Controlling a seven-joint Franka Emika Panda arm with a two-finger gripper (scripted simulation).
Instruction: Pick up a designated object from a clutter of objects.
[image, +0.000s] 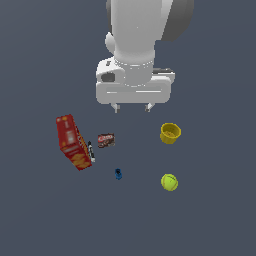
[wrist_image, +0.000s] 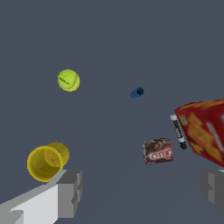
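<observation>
Pincer (image: 132, 107) is seen spread wide w/ nothing held, high over the table (image: 215, 225). Ball (image: 169, 182) is found resting apart from the clutter, near yellow cup (image: 170, 133). It's judged light, slightly springy, prone to roll; should be gripped across its widest middle, approx. centred.

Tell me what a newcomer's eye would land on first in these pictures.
The big white arm fills the top of the exterior view, its gripper hanging open above the dark floor, holding nothing. Next comes the red box on the exterior view's left, with the black marker right beside it. On the exterior view's right sit the yellow cup and, nearer the camera, the yellow-green ball, apart from each other.
</observation>
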